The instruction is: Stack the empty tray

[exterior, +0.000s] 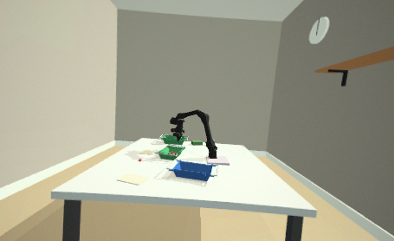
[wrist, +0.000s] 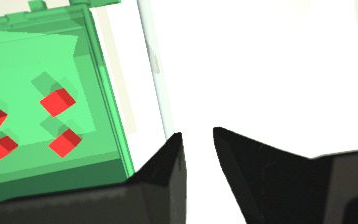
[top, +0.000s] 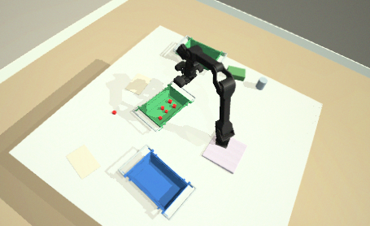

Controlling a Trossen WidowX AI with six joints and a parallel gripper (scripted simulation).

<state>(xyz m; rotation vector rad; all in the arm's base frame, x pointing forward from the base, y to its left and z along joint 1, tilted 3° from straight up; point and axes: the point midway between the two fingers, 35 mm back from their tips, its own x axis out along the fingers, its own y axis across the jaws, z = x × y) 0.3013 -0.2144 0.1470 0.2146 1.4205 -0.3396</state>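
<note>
The loaded green tray (top: 148, 109) (exterior: 171, 153) (wrist: 111, 100) holds several small red blocks (top: 166, 110) (wrist: 57, 101). Its far wire bar (top: 192, 97) (wrist: 155, 65) lies swung out past the tray's end, and its near wire bar (top: 143, 121) is swung out too. My gripper (top: 181, 81) (exterior: 177, 135) (wrist: 197, 137) hovers just over the far end. Its fingers are nearly shut with a narrow gap and nothing between them, and the left fingertip is at the bar. An empty green tray (top: 205, 49) (exterior: 173, 139) lies behind the arm. An empty blue tray (top: 156, 180) (exterior: 192, 170) lies at the front.
A loose red block (top: 114, 112) lies left of the loaded tray. A green box (top: 237, 73) and a grey cylinder (top: 262, 83) stand at the back right. Two beige pads (top: 137, 84) (top: 83, 160) lie on the table. The arm's base stands on a pink pad (top: 228, 156).
</note>
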